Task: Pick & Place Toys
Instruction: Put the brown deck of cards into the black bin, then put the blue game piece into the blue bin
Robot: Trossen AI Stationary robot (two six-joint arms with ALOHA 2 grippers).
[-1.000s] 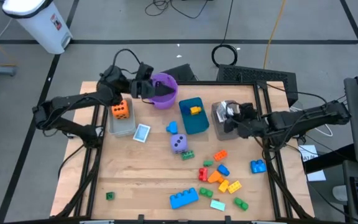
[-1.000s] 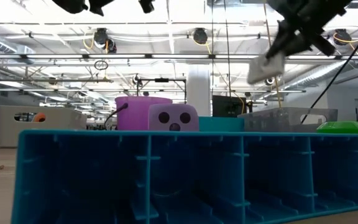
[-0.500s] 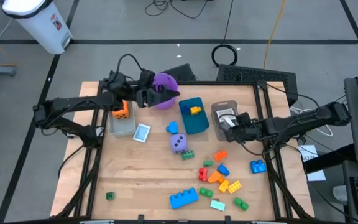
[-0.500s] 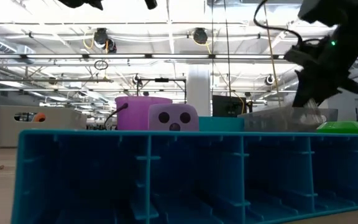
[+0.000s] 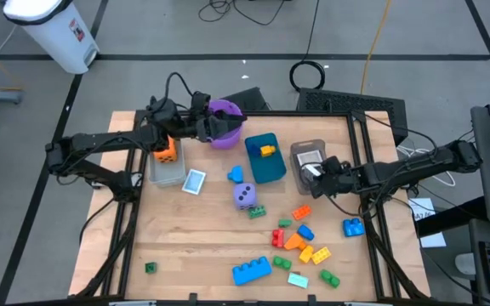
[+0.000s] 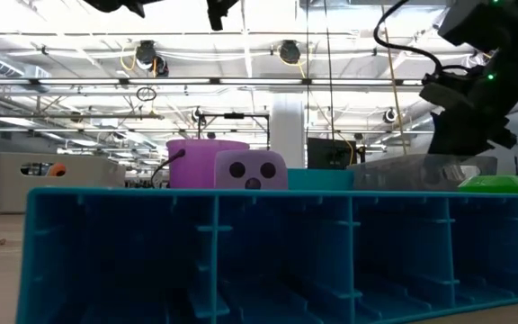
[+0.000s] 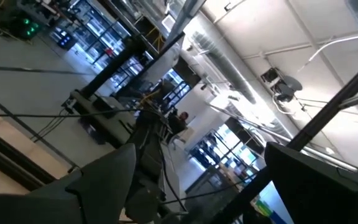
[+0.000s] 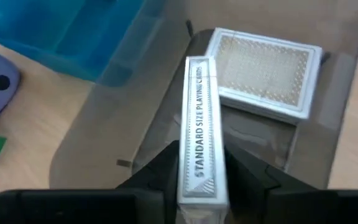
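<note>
Card box (image 8: 201, 134), printed "STANDARD SIZE PLAYING CARDS", stands on its narrow edge clamped between the right end effector's (image 8: 202, 180) two dark fingers, over the grey bin (image 5: 306, 151). A second card pack (image 8: 266, 73) lies flat on that bin's floor, just beyond the held one. In the high view the right end effector (image 5: 311, 172) sits at the bin's near edge, its arm reaching in from the table's right side.

Over the purple bucket (image 5: 225, 121) at the back of the table hovers the left end effector (image 5: 211, 125), its fingers spread apart with nothing visible between them in the left wrist view.

An orange die (image 5: 166, 150) rests in the clear bin (image 5: 167, 170), partly under the left arm. A yellow brick (image 5: 267, 150) lies in the teal bin (image 5: 264, 159). On the wooden table (image 5: 202, 238) sit a purple die (image 5: 244, 195), a flat card (image 5: 194, 181), a long blue brick (image 5: 252, 270) and a cluster of small bricks (image 5: 300, 240) toward the front right.
</note>
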